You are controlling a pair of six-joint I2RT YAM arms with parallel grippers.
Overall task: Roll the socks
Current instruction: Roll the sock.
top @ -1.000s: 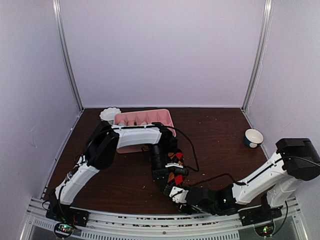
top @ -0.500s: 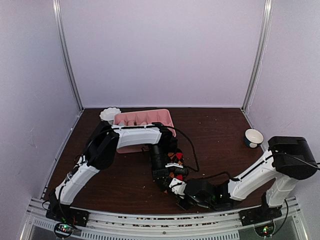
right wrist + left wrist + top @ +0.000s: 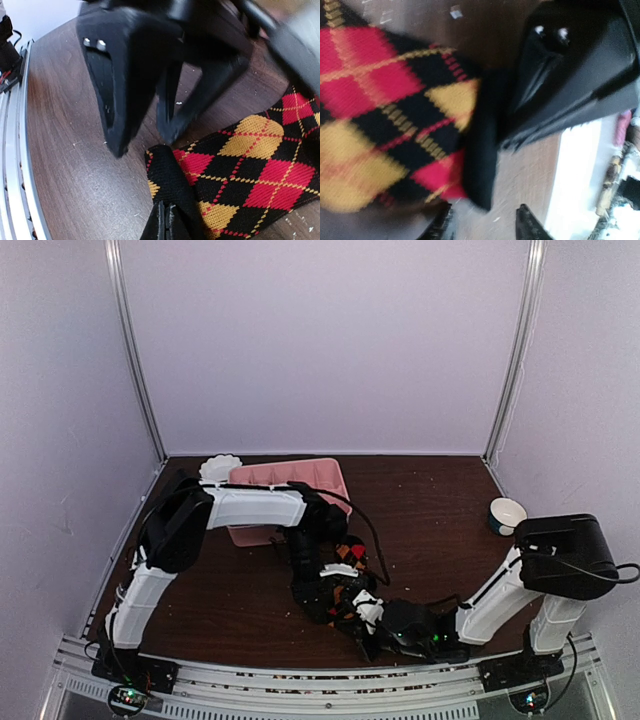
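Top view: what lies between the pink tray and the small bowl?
Only bare brown table with a few pale specks runs from pink tray to small bowl, clear in the top view.

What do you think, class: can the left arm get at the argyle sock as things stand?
Probably yes. The left claw hangs open just beside the end of the sock, with nothing between them; the right claw, shut on that end, crowds it slightly.

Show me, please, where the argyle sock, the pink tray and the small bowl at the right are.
argyle sock [image 3: 277, 184], right wrist view, on a red diamond.
pink tray [image 3: 290, 468], top view, on its far wall.
small bowl [image 3: 508, 511], top view, on its white inside.
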